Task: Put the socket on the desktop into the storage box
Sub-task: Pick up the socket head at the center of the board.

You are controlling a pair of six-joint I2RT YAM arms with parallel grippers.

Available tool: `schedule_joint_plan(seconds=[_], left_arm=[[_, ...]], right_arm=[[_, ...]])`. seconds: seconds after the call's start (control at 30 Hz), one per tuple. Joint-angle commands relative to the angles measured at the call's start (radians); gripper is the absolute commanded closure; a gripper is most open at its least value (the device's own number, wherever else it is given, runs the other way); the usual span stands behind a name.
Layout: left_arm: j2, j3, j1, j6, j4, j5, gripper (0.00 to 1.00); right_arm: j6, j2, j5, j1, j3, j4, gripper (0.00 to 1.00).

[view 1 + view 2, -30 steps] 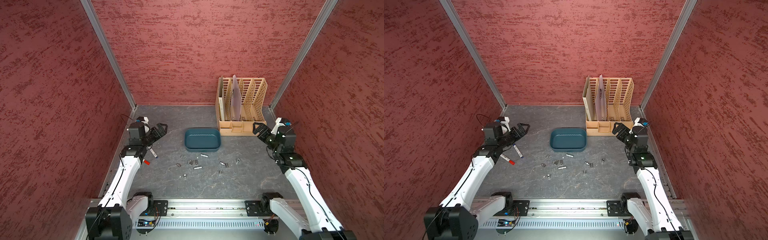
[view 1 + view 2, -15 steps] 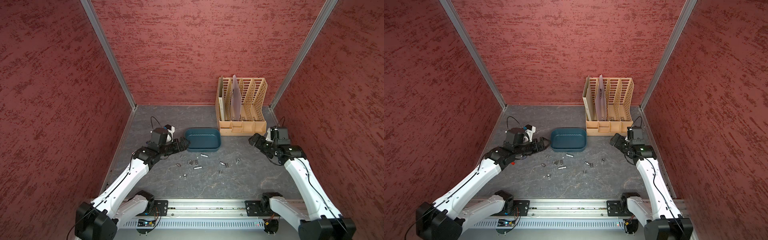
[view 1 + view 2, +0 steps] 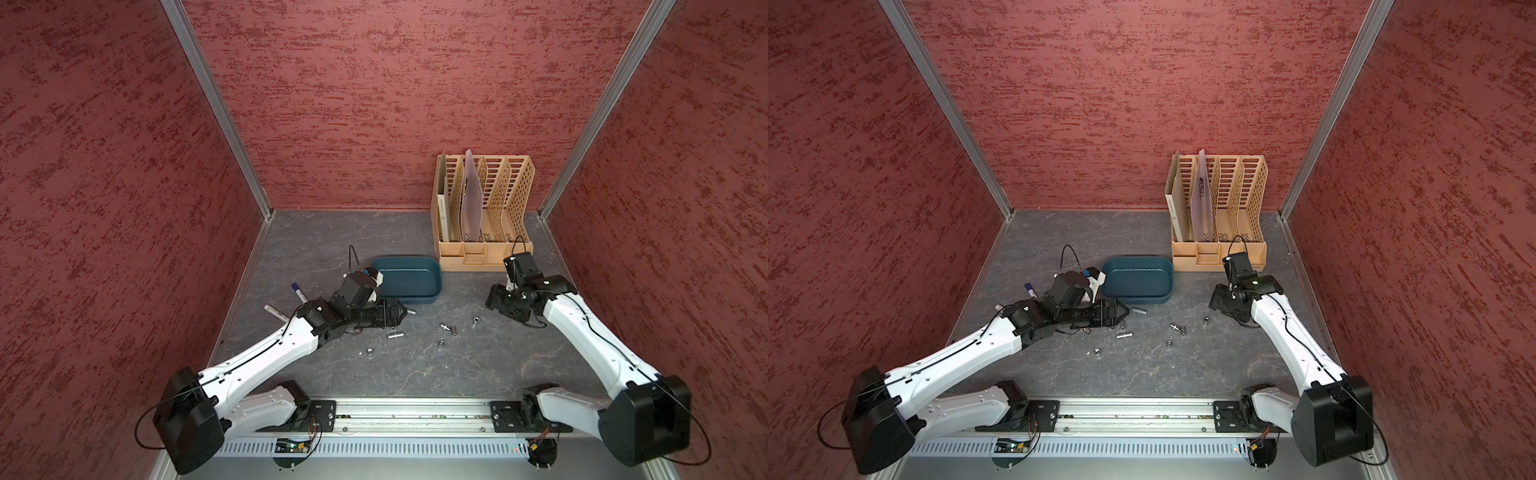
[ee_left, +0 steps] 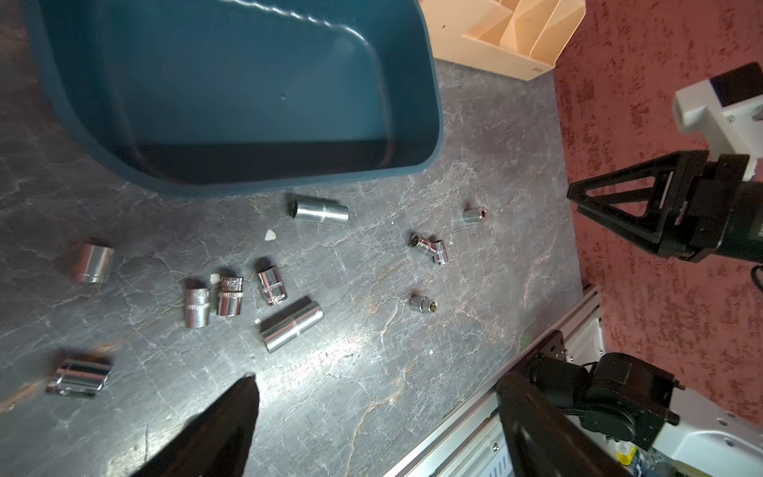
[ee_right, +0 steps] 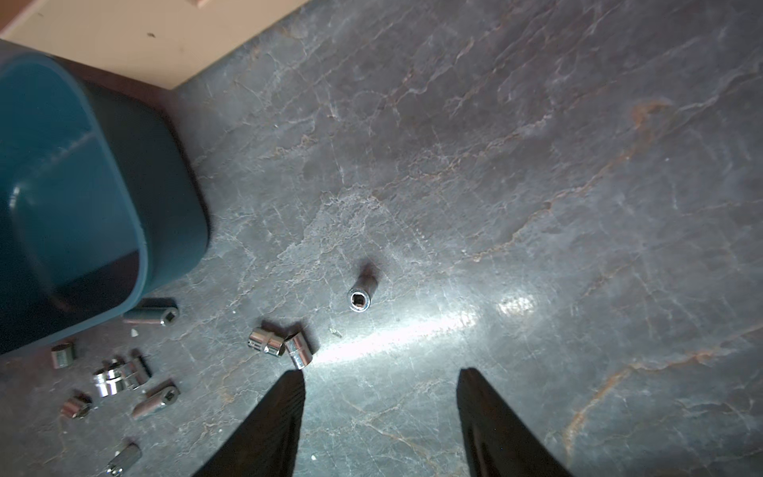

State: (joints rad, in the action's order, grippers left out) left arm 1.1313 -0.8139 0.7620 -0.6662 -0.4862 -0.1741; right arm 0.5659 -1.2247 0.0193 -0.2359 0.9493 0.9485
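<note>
Several small chrome sockets lie scattered on the grey desktop (image 3: 415, 374) in front of the teal storage box (image 3: 409, 293), whose inside looks empty in the left wrist view. My left gripper (image 3: 401, 311) is open, well above the desktop by the box's front left corner, next to one long socket (image 3: 411, 311). In its wrist view the left gripper (image 4: 375, 378) has bare desktop between the fingers, and a long socket (image 4: 291, 326) lies beyond one tip. My right gripper (image 3: 492, 301) is open and empty, right of the upright socket (image 3: 476, 320). In the right wrist view that upright socket (image 5: 360, 299) stands ahead of the right gripper (image 5: 380, 372).
A tall tan file rack (image 3: 484, 208) stands behind the right arm, close to the box. Two pens (image 3: 298, 291) lie left of the left arm. A metal rail (image 3: 395, 415) runs along the front edge. Red walls close in three sides.
The left arm swung in from the left wall to the box's front left corner. The right arm came forward and inward toward the sockets, and its jaws narrowed.
</note>
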Motion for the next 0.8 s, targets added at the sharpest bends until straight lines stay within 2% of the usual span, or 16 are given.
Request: schedule_joint_plan(seconds=[0.0,0.37,0.47,0.77], left_arm=[[0.014,-0.022,0.033,-0.011,0.016,0.060,0.06],[0.029,0.005,0.096,-0.061,0.032,0.092,0.06],[0.019,0.018,0.098,-0.066,0.031,0.099,0.06],[0.006,0.032,0.097,-0.077,0.028,0.110,0.06]], right_arm=[[0.009,-0.044,-0.061,-0.043,0.023,0.007,0.38],[0.026,-0.227,-0.069,-0.107,0.045,-0.063,0.44],[0.029,-0.293,-0.061,-0.108,0.044,-0.083,0.49],[0.038,-0.366,-0.037,-0.111,0.027,-0.143,0.59]])
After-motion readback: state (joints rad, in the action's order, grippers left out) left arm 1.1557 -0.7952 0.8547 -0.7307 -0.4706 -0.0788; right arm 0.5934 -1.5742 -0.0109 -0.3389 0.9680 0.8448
